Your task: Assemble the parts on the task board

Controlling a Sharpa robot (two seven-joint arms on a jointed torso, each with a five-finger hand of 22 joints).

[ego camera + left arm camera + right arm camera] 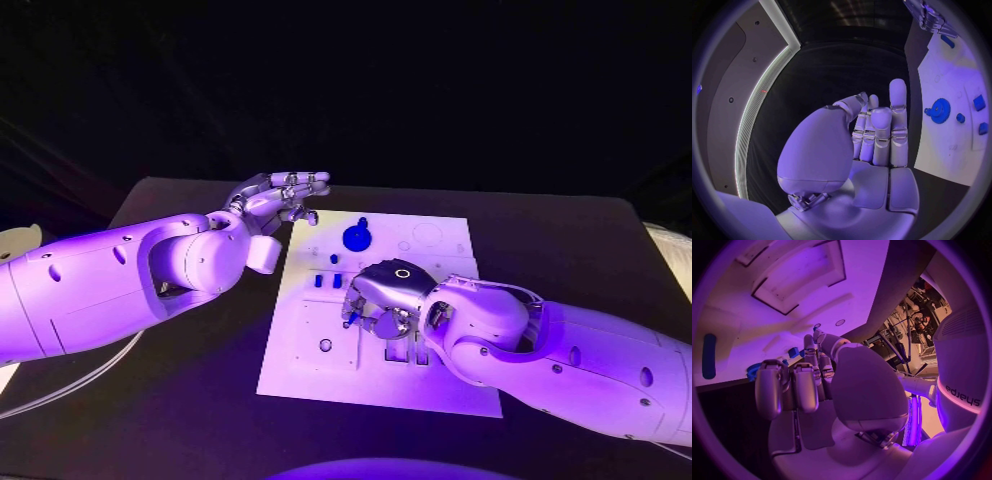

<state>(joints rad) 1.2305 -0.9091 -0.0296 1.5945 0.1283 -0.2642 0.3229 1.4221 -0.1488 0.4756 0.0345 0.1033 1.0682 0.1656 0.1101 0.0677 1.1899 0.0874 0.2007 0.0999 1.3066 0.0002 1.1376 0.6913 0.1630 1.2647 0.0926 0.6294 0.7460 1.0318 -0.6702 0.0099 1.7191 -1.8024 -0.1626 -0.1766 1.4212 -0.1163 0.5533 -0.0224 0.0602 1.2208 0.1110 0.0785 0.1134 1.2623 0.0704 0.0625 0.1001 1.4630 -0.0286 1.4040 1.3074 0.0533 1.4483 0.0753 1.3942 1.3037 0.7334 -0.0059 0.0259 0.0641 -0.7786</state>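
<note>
Two hands over the task board (433, 385) on the black table (577, 230).
The left hand (281, 197) hovers at the board's far left corner, fingers straight and together, holding nothing. A blue gear (356, 237) lies near the far edge, small blue parts (327, 281) just behind mid-board. The right hand (387, 300) curls down over the middle; whether it pinches anything, I cannot tell.

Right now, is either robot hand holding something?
The left hand holds nothing, its fingers straight. The right hand hangs over the task board, fingers curled; whether it grips a part cannot be told.
</note>
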